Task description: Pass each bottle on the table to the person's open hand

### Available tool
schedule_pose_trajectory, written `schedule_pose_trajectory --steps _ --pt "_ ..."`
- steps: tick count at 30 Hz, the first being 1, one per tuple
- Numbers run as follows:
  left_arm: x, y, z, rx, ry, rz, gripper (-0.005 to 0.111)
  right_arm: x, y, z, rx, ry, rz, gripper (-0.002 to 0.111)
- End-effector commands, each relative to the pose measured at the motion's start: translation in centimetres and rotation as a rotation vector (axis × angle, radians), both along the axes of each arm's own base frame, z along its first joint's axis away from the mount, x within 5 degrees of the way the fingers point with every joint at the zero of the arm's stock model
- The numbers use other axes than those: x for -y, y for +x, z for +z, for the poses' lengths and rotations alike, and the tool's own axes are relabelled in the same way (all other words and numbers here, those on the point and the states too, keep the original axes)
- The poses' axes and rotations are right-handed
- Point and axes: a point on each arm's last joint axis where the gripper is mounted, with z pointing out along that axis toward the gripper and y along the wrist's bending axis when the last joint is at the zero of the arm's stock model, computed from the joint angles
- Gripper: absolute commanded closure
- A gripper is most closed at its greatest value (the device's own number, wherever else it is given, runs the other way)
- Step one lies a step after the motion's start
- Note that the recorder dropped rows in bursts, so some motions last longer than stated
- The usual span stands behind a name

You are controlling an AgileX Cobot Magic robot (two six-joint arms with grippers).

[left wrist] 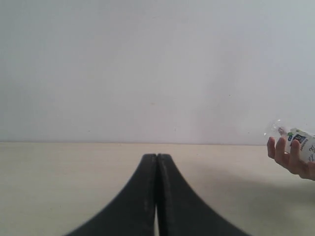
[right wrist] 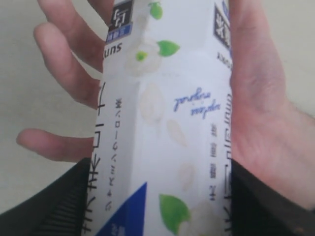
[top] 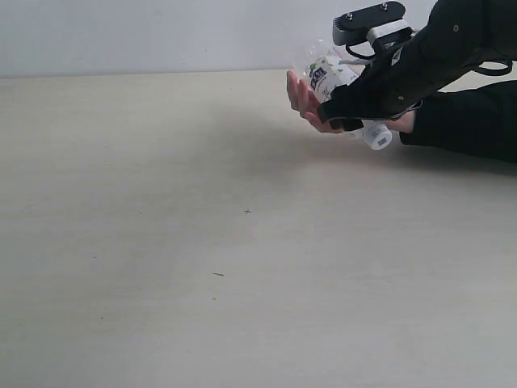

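Note:
One bottle (top: 329, 78), white with green leaves and blue print, lies tilted in the person's open hand (top: 301, 99) at the upper right, its white cap (top: 377, 136) pointing down toward the table (top: 202, 242). My right gripper (top: 343, 101) is shut on it from above. In the right wrist view the bottle (right wrist: 167, 123) fills the space between the black fingers (right wrist: 64, 201), with the hand (right wrist: 266, 118) spread behind it. My left gripper (left wrist: 156, 157) is shut on nothing, high over the table. From there the bottle (left wrist: 301, 139) and the hand (left wrist: 290, 158) show far off at the edge.
The person's black sleeve (top: 468, 121) rests along the table at the right edge, under my right arm. A pale wall (top: 161, 36) runs behind the table's far edge.

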Motion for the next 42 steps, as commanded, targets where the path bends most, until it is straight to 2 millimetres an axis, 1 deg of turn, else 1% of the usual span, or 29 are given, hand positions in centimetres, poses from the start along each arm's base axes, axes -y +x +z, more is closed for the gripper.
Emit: schedule_pose_trajectory --steps 1,4,7,9,13,17,18,19,21,22,23,24,25,26,28,31,32,33,34,37,42 --pt "0.0 0.0 0.0 0.006 -0.002 0.002 0.107 0.1 0.1 0.0 0.012 0.003 0.000 0.027" --pt "0.0 0.0 0.0 0.006 -0.002 0.002 0.107 0.1 0.1 0.5 0.027 0.008 -0.001 0.019" --pt "0.0 0.0 0.0 0.006 -0.002 0.002 0.107 0.1 -0.1 1.5 0.053 0.018 -0.002 0.015" --pt "0.0 0.0 0.0 0.006 -0.002 0.002 0.107 0.2 -0.3 2.4 0.074 0.026 -0.003 0.014" --pt "0.0 0.0 0.0 0.006 -0.002 0.002 0.107 0.5 -1.1 5.0 0.128 0.042 0.000 0.014" --pt "0.0 0.0 0.0 0.006 -0.002 0.002 0.107 1.1 -3.1 8.3 0.145 0.046 0.012 0.016" --pt "0.0 0.0 0.0 0.006 -0.002 0.002 0.107 1.2 -3.6 8.9 0.147 0.047 0.013 0.019" --pt "0.0 0.0 0.0 0.006 -0.002 0.002 0.107 1.5 -4.3 9.5 0.158 0.050 0.012 0.024" --pt "0.0 0.0 0.0 0.006 -0.002 0.002 0.107 2.0 -5.8 10.5 0.183 0.061 0.011 0.041" --pt "0.0 0.0 0.0 0.006 -0.002 0.002 0.107 2.3 -6.8 11.0 0.195 0.071 0.008 0.053" --pt "0.0 0.0 0.0 0.006 -0.002 0.002 0.107 2.6 -7.8 11.3 0.205 0.092 0.001 0.070" --pt "0.0 0.0 0.0 0.006 -0.002 0.002 0.107 2.8 -8.8 11.1 0.207 0.103 -0.004 0.082" --pt "0.0 0.0 0.0 0.006 -0.002 0.002 0.107 3.1 -9.8 11.1 0.216 0.122 -0.012 0.097" --pt "0.0 0.0 0.0 0.006 -0.002 0.002 0.107 3.4 -10.9 11.0 0.230 0.147 -0.024 0.108" --pt "0.0 0.0 0.0 0.006 -0.002 0.002 0.107 3.9 -12.8 10.8 0.260 0.203 -0.049 0.107" --pt "0.0 0.0 0.0 0.006 -0.002 0.002 0.107 4.6 -15.1 10.4 0.265 0.234 -0.067 0.107" --pt "0.0 0.0 0.0 0.006 -0.002 0.002 0.107 4.8 -15.9 10.2 0.253 0.233 -0.065 0.107" --pt "0.0 0.0 0.0 0.006 -0.002 0.002 0.107 5.2 -17.4 10.1 0.203 0.222 -0.051 0.107" --pt "0.0 0.0 0.0 0.006 -0.002 0.002 0.107 5.3 -18.1 10.2 0.176 0.219 -0.043 0.107" --pt "0.0 0.0 0.0 0.006 -0.002 0.002 0.107 5.6 -19.8 10.9 0.145 0.240 -0.031 0.107" --pt "0.0 0.0 0.0 0.006 -0.002 0.002 0.107 6.0 -21.2 12.1 0.204 0.267 -0.022 0.107"
